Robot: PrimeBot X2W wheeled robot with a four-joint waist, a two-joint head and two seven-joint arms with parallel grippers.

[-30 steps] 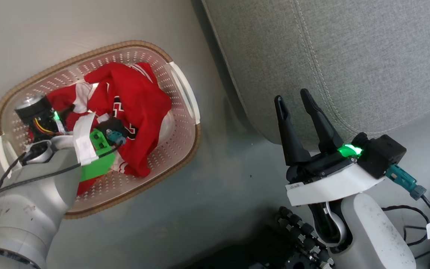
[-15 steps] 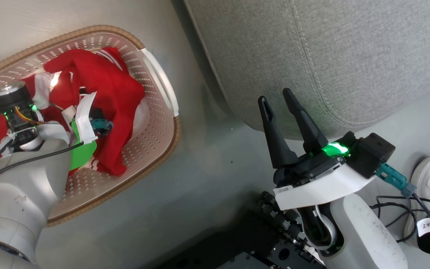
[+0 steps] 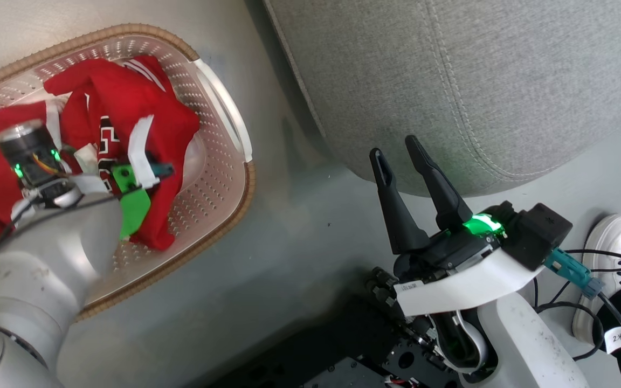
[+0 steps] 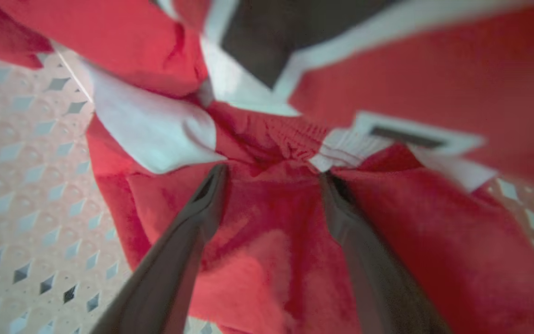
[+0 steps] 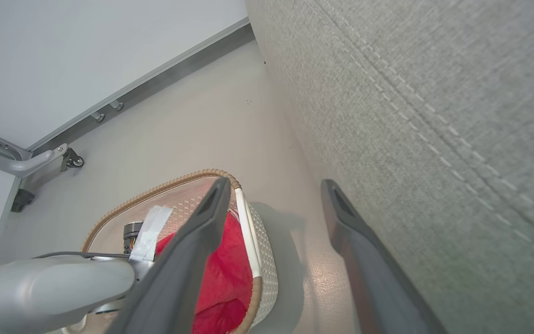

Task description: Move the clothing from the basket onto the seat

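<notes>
At the left, standing on the grey floor (image 3: 289, 253): the basket (image 3: 223, 116), cream and perforated, with a brown rim. Holds the clothing (image 3: 127, 102), red with white stripes and trim, spread in one heap across most of the basket, short of the wall nearer to the seat. Reaching down into this heap from above: the left gripper (image 4: 272, 172). Has its fingers (image 4: 188, 241) spread wide, both tips against the red fabric, a soft fold lying between them, not clamped on it. Beside the fabric, on both sides in the left wrist view, the bare perforated plastic of the basket.

Further to the right, above the floor between basket and seat: the right gripper (image 3: 394, 145). Hangs with fingers wide apart as well, nothing between them, tips pointing up toward the rounded edge of the seat (image 3: 477, 81) and near to it; touching or not, cannot tell. Seat itself: a large grey cushion with a stitched seam.

At the far right, on the floor: a person's foot in a white shoe (image 3: 607, 253), beside black cables (image 3: 558, 307).
</notes>
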